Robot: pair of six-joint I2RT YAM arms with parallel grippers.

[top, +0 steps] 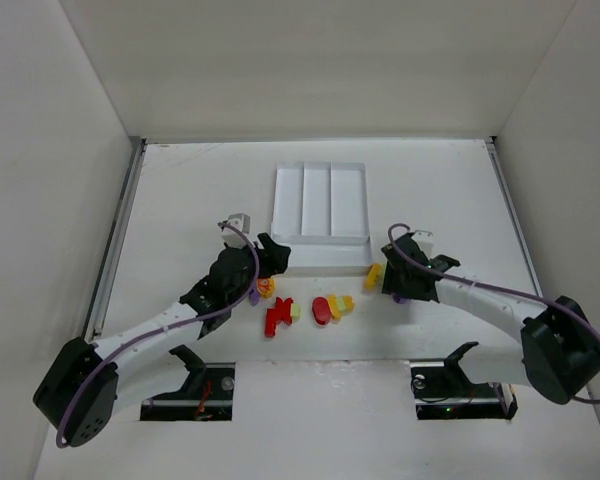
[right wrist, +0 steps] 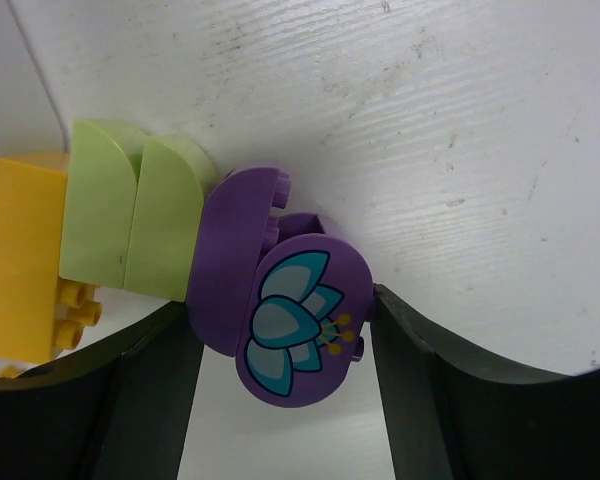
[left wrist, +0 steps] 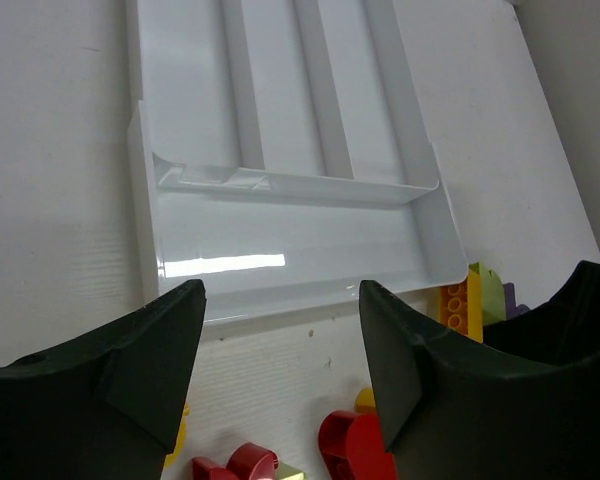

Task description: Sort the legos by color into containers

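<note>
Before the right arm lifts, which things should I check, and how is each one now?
1. Purple brick between the right gripper fingers, both touching: ok.
2. Purple brick separate from green bricks: cannot tell, they touch.
3. Left gripper open, holding nothing: ok.
4. Left gripper away from tray: not ok, it hovers at the near edge.
5. Tray holds no bricks: ok.

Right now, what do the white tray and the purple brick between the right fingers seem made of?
The tray: thin glossy white plastic, probably; it mirrors a light streak. The purple brick: hard moulded plastic, apparently, satin-smooth, with studs and a printed flower.
</note>
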